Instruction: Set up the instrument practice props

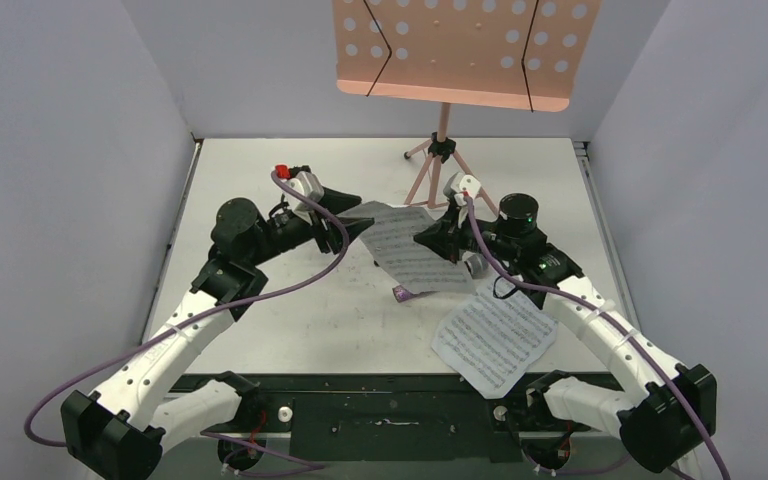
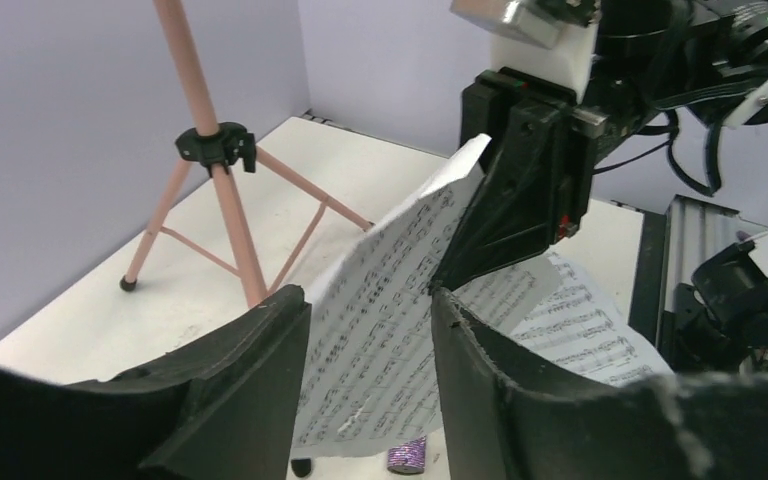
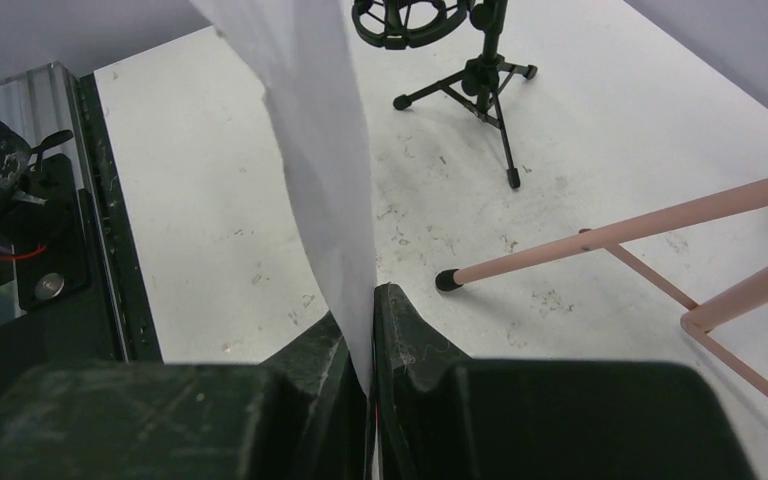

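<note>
White printed sheet-music page [image 1: 405,255]: thin, limp, easily creased; hold by the edges. Right gripper [image 3: 372,300] pinches one edge. Left gripper [image 2: 370,310] is spread, apparently straddling the opposite edge.

table [image 1: 360,330] — white, scuffed | enclosure walls [image 1: 60,150] — pale grey, three sides | black mounting rail [image 1: 390,400] at near edge

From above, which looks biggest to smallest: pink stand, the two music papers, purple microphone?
1. the pink stand, though its top is probably nearest the camera
2. the held paper and the flat paper, about alike
3. the purple microphone, mostly hidden
</note>
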Available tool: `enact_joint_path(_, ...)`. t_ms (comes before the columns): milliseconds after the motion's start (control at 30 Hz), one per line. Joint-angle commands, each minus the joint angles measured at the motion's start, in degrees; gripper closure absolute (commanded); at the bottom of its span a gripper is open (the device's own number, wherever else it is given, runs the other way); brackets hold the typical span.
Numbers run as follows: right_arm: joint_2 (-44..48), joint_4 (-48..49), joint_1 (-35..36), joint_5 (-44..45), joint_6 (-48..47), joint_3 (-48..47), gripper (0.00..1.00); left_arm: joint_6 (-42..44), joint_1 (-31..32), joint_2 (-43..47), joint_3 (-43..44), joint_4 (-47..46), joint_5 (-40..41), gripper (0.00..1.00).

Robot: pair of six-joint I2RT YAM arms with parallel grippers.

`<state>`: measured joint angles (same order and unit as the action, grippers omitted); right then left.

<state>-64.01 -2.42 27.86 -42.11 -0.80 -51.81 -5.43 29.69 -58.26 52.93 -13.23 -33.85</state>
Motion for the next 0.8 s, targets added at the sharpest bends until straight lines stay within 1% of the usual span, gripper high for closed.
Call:
enact_joint_path(0, 3.19, 3.47, 0.2, 1.55, 0.68, -1.89, 0.95, 1.53, 0.28, 2.1, 0.89, -2.41, 5.78, 0.45)
enact_joint_path(33, 3.45, 3.47, 0.25, 1.64, 0.78, -1.77, 0.95, 1.89, 0.28, 2.48, 0.63, -2.15, 6.88, 0.37)
enact_joint_path(67, 3.9, 3.63, 0.13, 1.88, 0.8, -1.61, 0.95, 2.51, 0.2, 2.86, 0.42, -1.89, 7.94, 0.31)
enact_joint_path(133, 4.73, 4.46, -0.06, 2.33, 2.51, -1.01, 0.95, 3.77, 0.24, 3.47, 0.11, -0.92, 10.24, 0.23)
enact_joint_path(200, 5.57, 5.37, -0.39, 2.62, 3.54, -0.3, 0.95, 4.23, 0.2, 4.11, -0.36, -0.22, 13.43, 0.2)
enact_joint_path(400, 8.21, 5.47, -1.49, 3.29, 4.51, -0.45, 0.95, 2.0, -0.51, 6.3, -4.49, 0.02, 20.05, 0.15)
enact_joint_path(533, 9.62, 4.63, -2.52, 3.27, 5.19, -1.26, 0.95, -1.7, -1.84, 8.24, -8.59, -1.31, 21.56, 0.13)
enact_joint_path(633, 10.27, 4.26, -3.03, 2.95, 5.82, -2.06, 0.95, -6.56, -4.17, 9.94, -12.42, -4.78, 21.02, 0.12)
enact_joint_path(767, 10.41, 4.39, -3.39, 1.45, 7.13, -3.74, 0.95, -12.57, -8.44, 11.45, -16.83, -9.92, 16.41, 0.11)
